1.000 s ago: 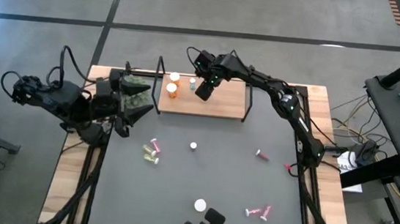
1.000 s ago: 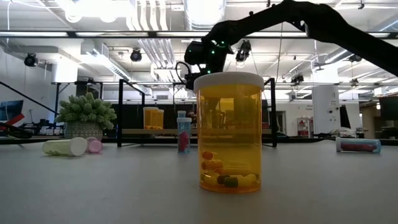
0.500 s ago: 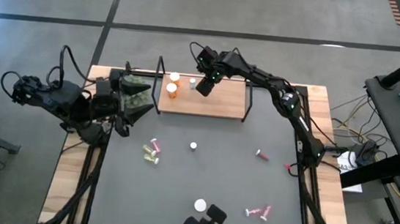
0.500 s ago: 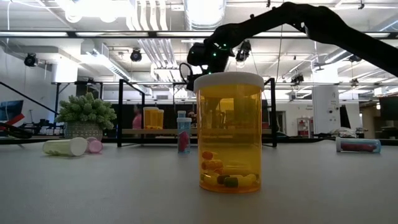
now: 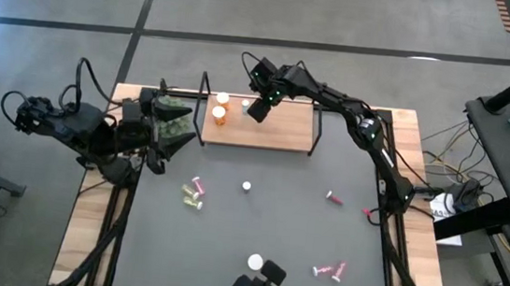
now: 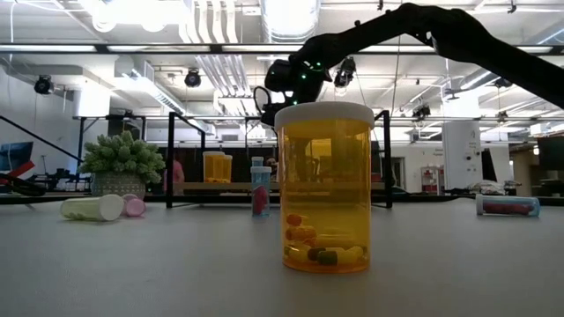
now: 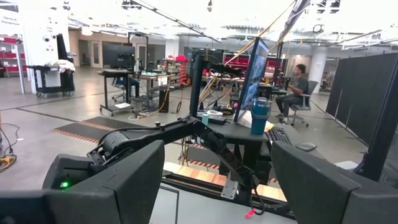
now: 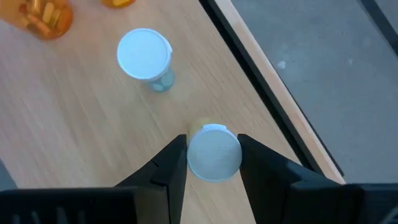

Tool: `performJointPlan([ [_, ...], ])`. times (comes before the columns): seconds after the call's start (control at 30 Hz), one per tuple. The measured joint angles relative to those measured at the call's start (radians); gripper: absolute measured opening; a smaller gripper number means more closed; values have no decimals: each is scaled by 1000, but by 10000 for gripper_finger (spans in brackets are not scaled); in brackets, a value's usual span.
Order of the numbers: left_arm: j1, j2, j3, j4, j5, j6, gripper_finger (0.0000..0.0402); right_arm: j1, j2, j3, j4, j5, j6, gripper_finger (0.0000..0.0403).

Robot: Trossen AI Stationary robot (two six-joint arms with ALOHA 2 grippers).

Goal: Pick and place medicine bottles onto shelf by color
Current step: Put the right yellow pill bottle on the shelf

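right gripper (image 8: 213,163): over shelf (image 5: 280,131), jaws clamped on white-capped bottle (image 8: 214,153)
left gripper (image 7: 211,180): parked at table's left edge, jaws wide, nothing between
shelf: two orange bottles (image 5: 221,106) plus small bottle (image 8: 145,56) standing
mat (image 5: 258,214): remaining bottles scattered

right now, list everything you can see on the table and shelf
light wooden shelf board: one, table's far edge
orange white-capped bottles: two, shelf's left end
small bluish bottle: one, upright on shelf
wide orange pill bottle: one, mat's near edge
pink bottles: four, lying on mat
yellow-green bottles: two, mat's left
small upright bottle: one, mid-mat
green spiky plant: one, left side
left gripper: open, beside plant
right gripper: shut on white-capped bottle, over shelf
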Motion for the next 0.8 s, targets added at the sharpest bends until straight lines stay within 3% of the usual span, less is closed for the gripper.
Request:
performJointPlan([
  [0.8,0,1,0,0,0,-1,279,-1,0,-5,-25,0,-26,133],
])
